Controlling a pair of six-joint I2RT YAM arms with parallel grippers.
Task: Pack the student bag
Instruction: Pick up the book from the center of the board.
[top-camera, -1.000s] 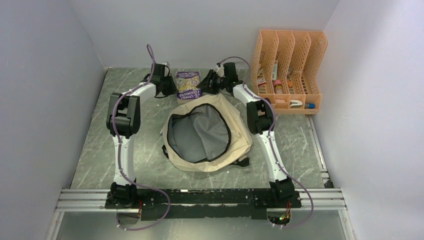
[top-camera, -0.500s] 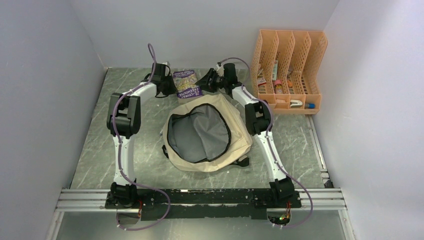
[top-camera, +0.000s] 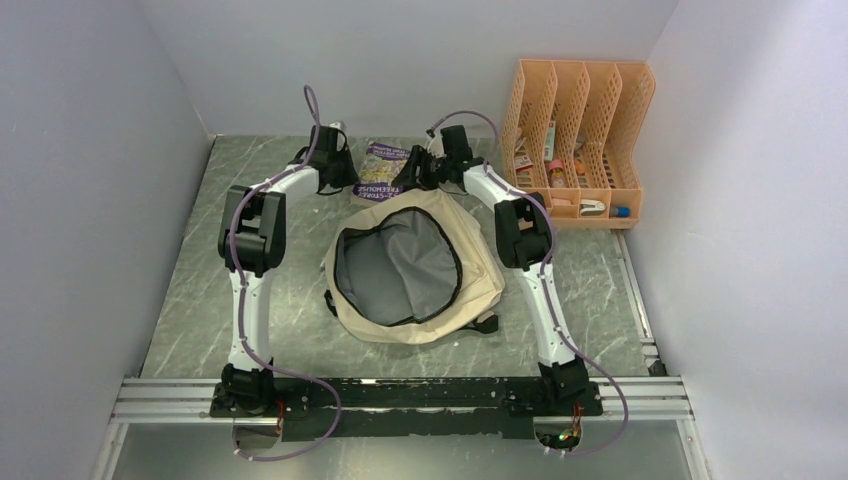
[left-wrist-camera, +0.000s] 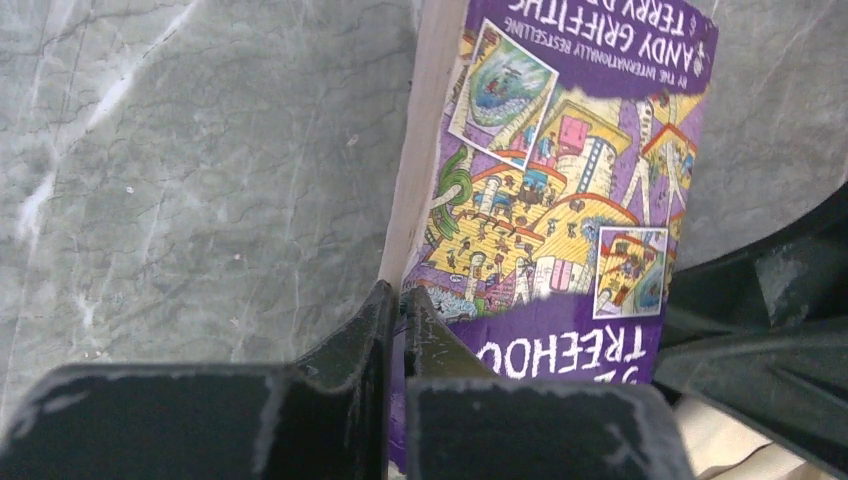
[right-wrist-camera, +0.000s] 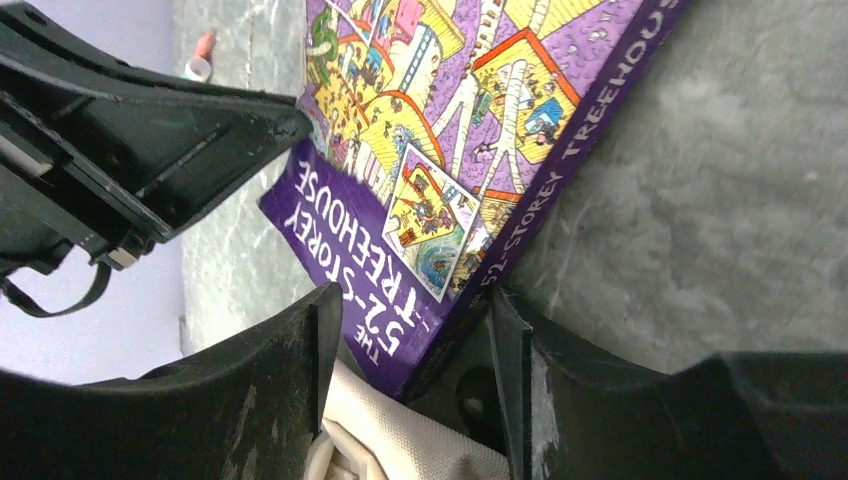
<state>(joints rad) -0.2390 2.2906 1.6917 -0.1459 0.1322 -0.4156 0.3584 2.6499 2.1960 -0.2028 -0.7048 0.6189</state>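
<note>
Behind the student bag, a book lies against the closed left gripper, the right gripper held open. It is best lifted edge-first — slowly.

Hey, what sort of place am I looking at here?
Probably a robot test booth: plain white walls box in a marbled table, with the left arm and right arm bolted to a rail at its near edge.

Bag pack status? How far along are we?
Done: student bag lies unzipped, mouth wide, no items visible inside. In hand: left claw rests shut against the purple book at the bag's far edge; right claw straddles its corner, open. Left: book into the bag, then probably the items in the orange organizer.
</note>
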